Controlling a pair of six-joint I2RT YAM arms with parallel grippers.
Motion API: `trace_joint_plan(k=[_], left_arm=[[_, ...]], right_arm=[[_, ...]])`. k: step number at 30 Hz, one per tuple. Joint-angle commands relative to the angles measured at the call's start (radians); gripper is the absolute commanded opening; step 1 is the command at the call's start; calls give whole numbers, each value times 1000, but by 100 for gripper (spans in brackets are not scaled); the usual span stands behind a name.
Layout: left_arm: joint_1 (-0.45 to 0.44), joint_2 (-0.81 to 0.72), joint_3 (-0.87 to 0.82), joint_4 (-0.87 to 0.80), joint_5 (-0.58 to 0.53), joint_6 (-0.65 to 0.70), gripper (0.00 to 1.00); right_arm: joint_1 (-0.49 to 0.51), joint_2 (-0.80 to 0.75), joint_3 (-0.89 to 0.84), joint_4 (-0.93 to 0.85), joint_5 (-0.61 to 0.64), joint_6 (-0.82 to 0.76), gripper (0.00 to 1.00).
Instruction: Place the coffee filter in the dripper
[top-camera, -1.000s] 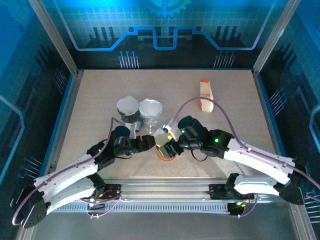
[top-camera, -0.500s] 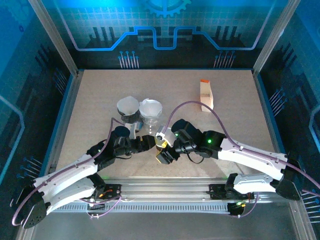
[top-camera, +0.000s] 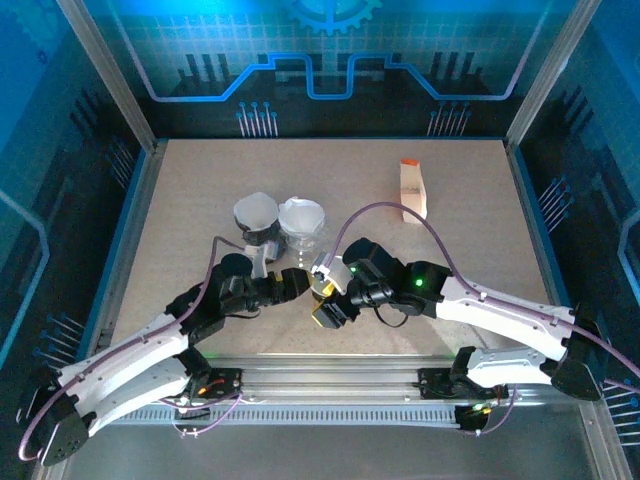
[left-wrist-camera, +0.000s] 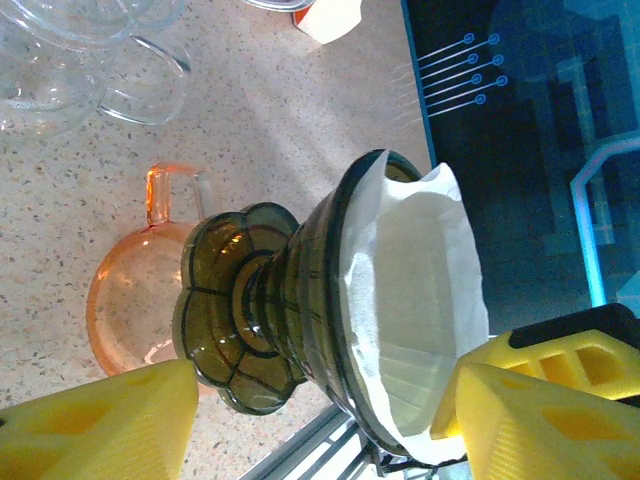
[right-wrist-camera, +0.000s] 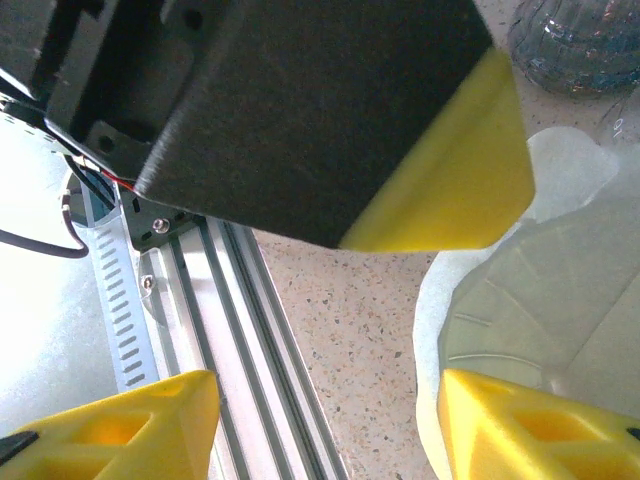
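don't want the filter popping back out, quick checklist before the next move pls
1. White paper filter seated inside the olive glass dripper: ok, though its edge stands past the rim.
2. Dripper resting on the orange glass cup: cannot tell; its base faces the cup, but contact is unclear.
3. Left gripper clear of the dripper: cannot tell; its fingers straddle it closely.
4. Right gripper jaws apart: ok; one finger sits beside the filter.
5. Clear glassware apart from the dripper: ok.
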Motion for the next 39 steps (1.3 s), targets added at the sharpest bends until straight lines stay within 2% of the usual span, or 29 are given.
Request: trace_joint_plan(k=[1,5,10,17,21,26,30,35,39], left_arm=[[5,1,1,-29,-11,8,67],[5,26,-11,-3,0,-1,66],[5,36,-16,8,7,-2,58],[5,42,-22,10,9,-3,52],[4,40,-26,13,8,-5,54],[5,42,-27,15,8,-6,55],[5,42,-26,14,7,-5,56],[5,44,-24,13,5,-5,60],[5,38,-18,11,5,-4,63]], right_arm=[[12,2,2,28,-29,2,60],[12,5,0,33,-35,7,59],[8,0,-6,39,-42,13,59],[-13,-36,-6,41,-5,30,59],[-52,-83,0,20,81,54,59],[-136,-63,56,-101,229,83,50],[-200,-27,77,-144,263,88,50],[-210,30,101,-161,317,73,49],[-210,50,99,-161,354,73,42]])
